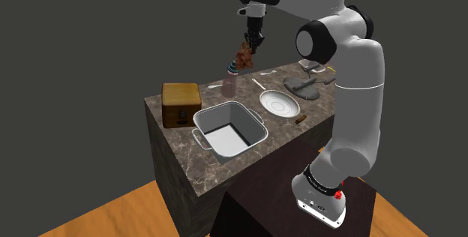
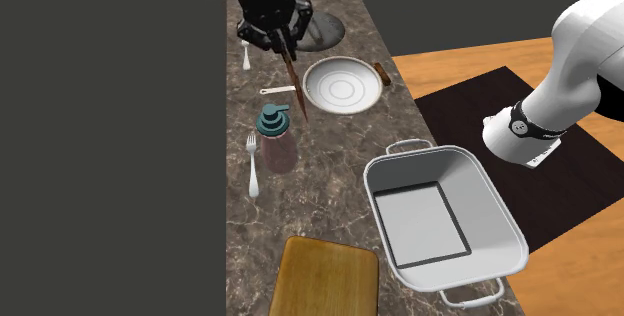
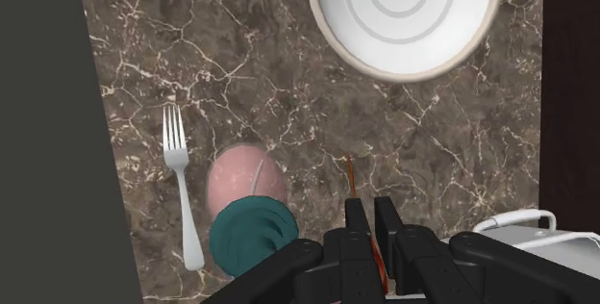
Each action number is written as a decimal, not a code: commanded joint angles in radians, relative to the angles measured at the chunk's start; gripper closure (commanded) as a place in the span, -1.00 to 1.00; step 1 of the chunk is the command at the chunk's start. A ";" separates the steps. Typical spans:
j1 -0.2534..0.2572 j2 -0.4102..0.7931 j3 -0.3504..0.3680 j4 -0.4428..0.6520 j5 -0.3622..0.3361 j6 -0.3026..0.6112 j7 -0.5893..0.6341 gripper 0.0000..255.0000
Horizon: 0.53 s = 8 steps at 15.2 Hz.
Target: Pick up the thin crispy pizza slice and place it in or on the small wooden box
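Plainly pinched between the closed fingers, the thin pizza slice hangs edge-on above the worktop, beside the pump bottle and well apart from the wooden box at the worktop's end.

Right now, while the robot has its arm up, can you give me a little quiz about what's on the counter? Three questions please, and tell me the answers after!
1. True or false: the end effector is shut on the pizza slice, holding it up above the counter.
2. Short answer: is anything lying on top of the wooden box?
3. Pick one: what lies right beside the bottle with the teal pump? A the fork; B the grey pan; C the wooden box.

Key: 1 true; 2 no; 3 A.
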 commanded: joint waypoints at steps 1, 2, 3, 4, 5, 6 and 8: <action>0.025 -0.010 0.006 0.001 -0.001 -0.011 0.030 1.00; 0.042 -0.016 0.011 -0.003 -0.001 -0.013 0.051 1.00; 0.058 -0.021 0.016 -0.005 0.000 -0.016 0.072 1.00; 0.074 -0.024 0.021 -0.006 0.001 -0.019 0.092 1.00; 0.089 -0.027 0.027 -0.005 0.002 -0.022 0.113 1.00; 0.104 -0.028 0.032 -0.002 0.004 -0.026 0.134 1.00; 0.132 -0.028 0.044 0.009 0.009 -0.036 0.174 1.00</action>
